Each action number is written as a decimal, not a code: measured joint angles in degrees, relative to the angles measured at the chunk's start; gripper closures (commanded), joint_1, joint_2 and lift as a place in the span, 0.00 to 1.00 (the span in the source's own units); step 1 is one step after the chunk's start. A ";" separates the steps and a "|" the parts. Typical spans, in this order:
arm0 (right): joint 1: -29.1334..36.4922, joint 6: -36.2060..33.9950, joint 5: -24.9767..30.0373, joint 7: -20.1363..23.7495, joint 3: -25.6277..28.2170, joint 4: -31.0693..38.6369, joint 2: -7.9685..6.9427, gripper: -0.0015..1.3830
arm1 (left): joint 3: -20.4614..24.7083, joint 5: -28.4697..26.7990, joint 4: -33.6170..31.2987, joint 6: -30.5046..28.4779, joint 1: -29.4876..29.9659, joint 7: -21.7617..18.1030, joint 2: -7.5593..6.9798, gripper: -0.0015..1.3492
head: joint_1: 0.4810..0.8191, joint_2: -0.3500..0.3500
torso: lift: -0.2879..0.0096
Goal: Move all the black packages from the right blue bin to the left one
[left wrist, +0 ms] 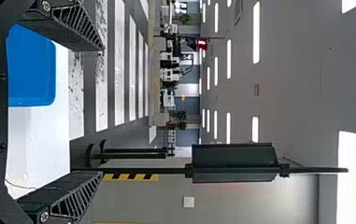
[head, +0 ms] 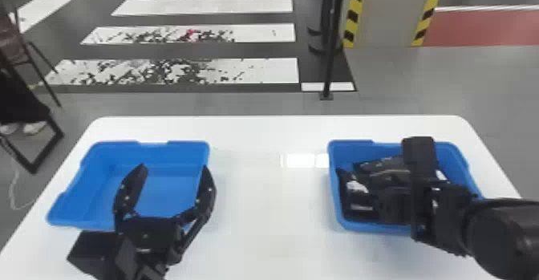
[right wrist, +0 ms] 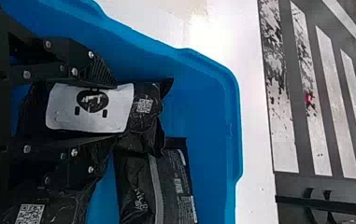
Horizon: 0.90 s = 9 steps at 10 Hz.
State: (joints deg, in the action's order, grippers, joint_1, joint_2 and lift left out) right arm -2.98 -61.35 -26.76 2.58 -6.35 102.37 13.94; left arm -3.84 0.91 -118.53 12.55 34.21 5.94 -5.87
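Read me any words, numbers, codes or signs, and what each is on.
No text I can quote.
Upper black package: white label with dark emblem, print too small; QR code.
Second package: QR code.
Third package: pale lettering and fine print, too small.

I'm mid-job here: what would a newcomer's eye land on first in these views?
Probably the bright blue left bin and right bin, apart on the white table. Then the left gripper, fingers spread wide across the left bin in the head view, and the right gripper, down at a white-labelled black package in the right bin.
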 measured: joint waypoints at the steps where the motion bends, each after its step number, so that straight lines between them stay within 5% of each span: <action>1: -0.06 1.72 -0.42 0.50 -0.04 -0.55 0.03 0.82 | 0.15 0.00 0.11 0.30 0.13 -0.05 0.09 0.07 | 0.63 0.59 | 0.52; 6: 9.06 9.37 -3.35 0.30 5.42 11.80 -0.34 0.82 | 0.50 0.09 0.34 3.09 0.11 -0.05 0.38 0.07 | 0.63 0.59 | 0.52; 9: 11.64 20.33 -11.71 12.21 9.47 11.28 -0.41 0.82 | -0.75 3.58 0.34 6.28 -0.15 0.03 0.27 0.08 | 0.63 0.61 | 0.52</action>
State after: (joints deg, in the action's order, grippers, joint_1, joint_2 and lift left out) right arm 8.66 -41.02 -38.47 14.78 3.12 113.65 13.53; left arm -4.60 4.49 -118.19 18.84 34.06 5.98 -5.60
